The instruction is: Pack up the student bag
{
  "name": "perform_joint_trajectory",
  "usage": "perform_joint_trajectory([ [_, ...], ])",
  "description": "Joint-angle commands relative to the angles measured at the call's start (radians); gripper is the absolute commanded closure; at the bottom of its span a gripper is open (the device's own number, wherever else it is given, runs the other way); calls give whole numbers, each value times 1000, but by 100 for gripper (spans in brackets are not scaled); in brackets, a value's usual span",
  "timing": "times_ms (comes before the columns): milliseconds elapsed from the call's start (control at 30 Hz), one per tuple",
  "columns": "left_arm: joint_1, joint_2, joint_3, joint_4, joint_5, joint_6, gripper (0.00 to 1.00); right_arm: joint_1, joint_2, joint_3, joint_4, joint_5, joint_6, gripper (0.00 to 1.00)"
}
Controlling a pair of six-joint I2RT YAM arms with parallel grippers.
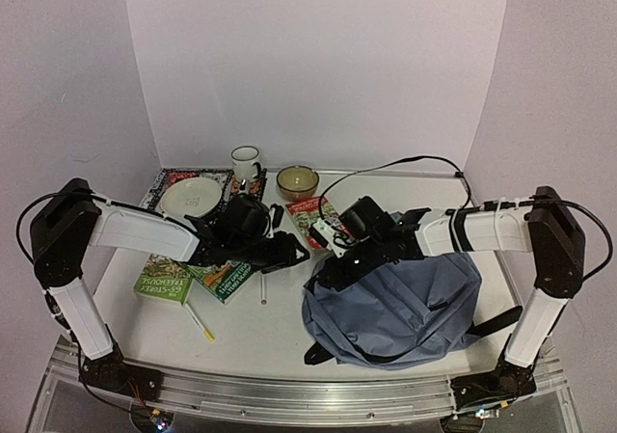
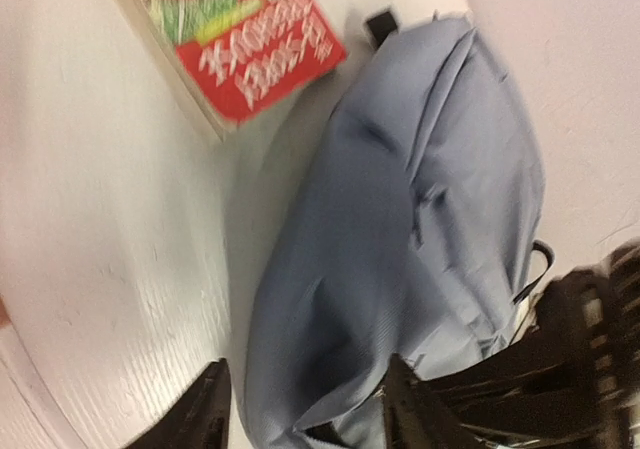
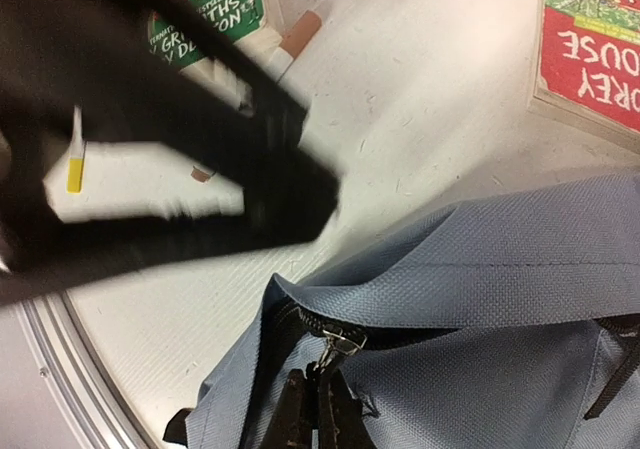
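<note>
The step in hand looked to be the opening of the large soft grey-blue fabric student bag (image 1: 400, 303), which lay on the white table (image 3: 430, 119) directly under and ahead of the right claw (image 3: 316, 409). This claw was clenched, its tips meeting the small silvery metal zipper pull (image 3: 337, 343) at the end of the dark zipper line, so I judge that it was grasping it. The left claw (image 2: 305, 424) was released, its black fingers (image 2: 205, 414) apart, with the bag's corner just ahead between them and a red-covered book (image 2: 255, 54) further ahead, to the left. The next move probably called for a steady pull along the zipper line, perhaps with the left claw holding the fabric. The inside of the bag was hidden. The left wrist view was blurred. The left arm (image 3: 170, 159), a dark smear, covered part of the right wrist view, and the right fingertips were cut off at its lower edge.
</note>
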Motion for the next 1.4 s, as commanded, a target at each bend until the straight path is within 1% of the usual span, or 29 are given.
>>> perform_joint_trajectory([
  [0,27,-28,54,61,27,59,41,14,-48,-14,1,-7,-36,100],
  [133,27,41,119,49,130,93,35,14,-51,-2,1,11,-50,100],
  [333,27,131,180,44,250,111,30,13,-48,15,1,9,-60,100],
  [500,27,196,225,22,303,114,30,13,-46,24,1,10,-71,100],
  [567,27,220,241,16,326,113,32,14,-46,26,1,15,-75,100],
  [600,27,227,249,15,332,111,34,14,-46,27,1,17,-77,100],
  [667,27,245,262,14,348,109,44,14,-48,29,1,19,-80,100],
  [700,27,253,268,14,353,108,50,13,-48,30,2,15,-82,100],
  [800,28,264,286,14,349,109,75,15,-59,30,1,-1,-85,100],
  [867,34,268,300,14,343,111,90,21,-73,25,-1,-12,-87,100],
  [933,45,270,314,12,335,112,99,32,-90,18,-9,-23,-88,100],
  [1133,83,288,390,-19,311,152,100,102,-163,-25,-59,-38,-67,100],
  [1300,100,333,514,-90,288,236,100,166,-237,-90,-108,-19,-24,100],
  [1367,107,356,566,-147,279,278,100,181,-258,-127,-117,-8,-4,100],
])
